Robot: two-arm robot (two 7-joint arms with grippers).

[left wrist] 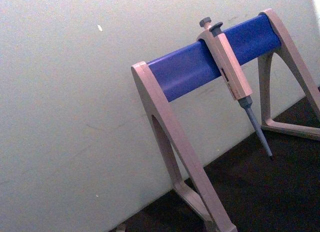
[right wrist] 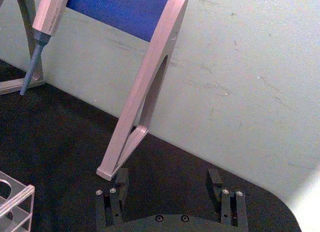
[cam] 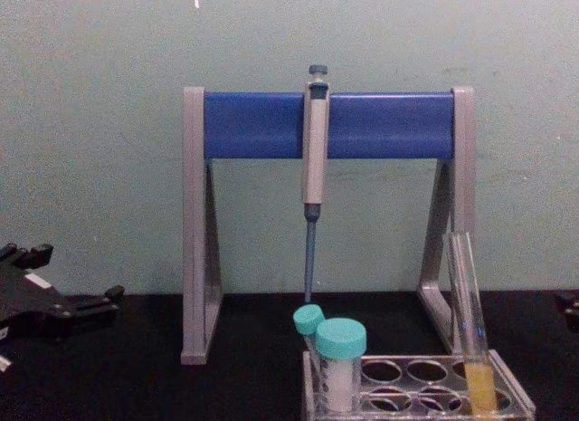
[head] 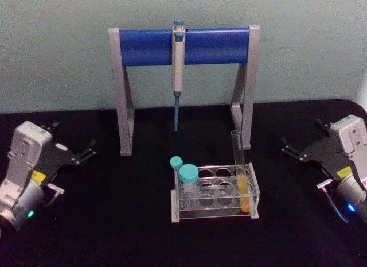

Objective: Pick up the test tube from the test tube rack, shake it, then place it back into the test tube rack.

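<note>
— Test tube [head: 239, 169] first: where does it stand?

— In a hole at the right end of the clear test tube rack [head: 212, 213], open-topped and leaning slightly, with yellow-orange liquid in its lower part. The rack sits mid-desk [head: 114, 227], in front of the robot.

— So how much of the job is done?

— By the look of it, none. Nothing grips the tube. The left gripper [head: 71, 138] rests low at the left of the desk, its fingers spread apart and empty. The right gripper [head: 301, 135] rests at the right, fingers wide open too, as its own wrist camera shows [right wrist: 167, 184]. Lifting, shaking and returning the tube all appear to lie ahead.

— Which arm looks better placed?

— The right, I would judge: the tube is on its side of the rack.

— Anything in the way?

— Two teal-capped tubes [head: 184, 170] stand at the rack's left end, well apart from the test tube. Behind the rack rises a grey-and-blue pipette stand [head: 149, 47] with a pipette [head: 178, 66] hanging from its bar. The stand's right leg is just behind the test tube's upper part, so a reach from that side would need care.
</note>
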